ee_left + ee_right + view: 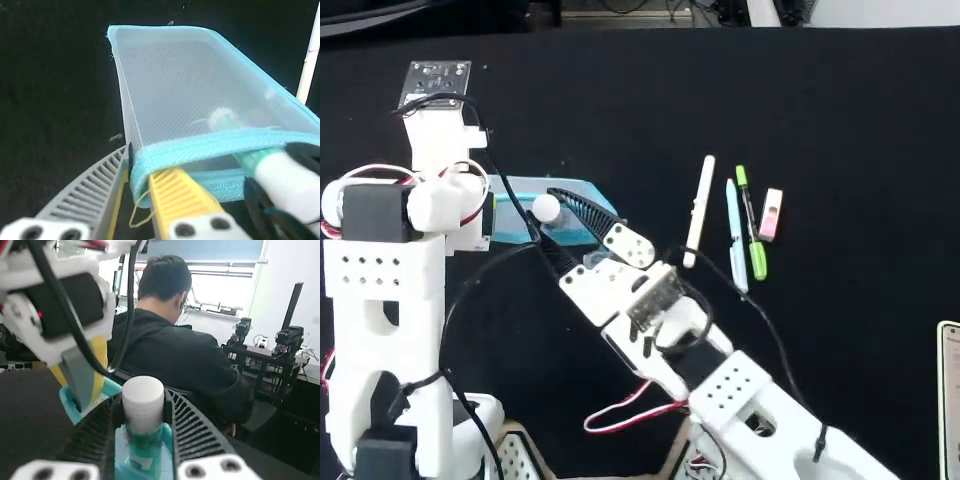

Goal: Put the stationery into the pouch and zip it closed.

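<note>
Four pieces lie on the surface (840, 120) well to the right of the pouch (200, 100): a white pen (698, 210), a blue pen (735, 235), a highlighter (750, 222) and a small pink piece (771, 215). My left end effector (137, 170) is clamped on the pouch's zipper rim at one corner of the mouth and holds it open. My right end effector (552, 215) is closed around a marker (143, 396), whose far end is already inside the pouch.

What worries me most is that corner pinch. It holds only a thin strip of rim, so if the marker snags on the zipper tape and I keep pushing, the pouch could pull free or fold shut.

Letting go too early is the second risk. With part of the marker's length still outside, it could tip back over the rim and roll onto the surface beside the pouch.

My two end effectors are also very near each other at the mouth. A sideways correction could knock the black fingers against the yellow one and loosen the hold.

The mesh wall is soft, so a steep entry may push it down instead of sliding in.
</note>
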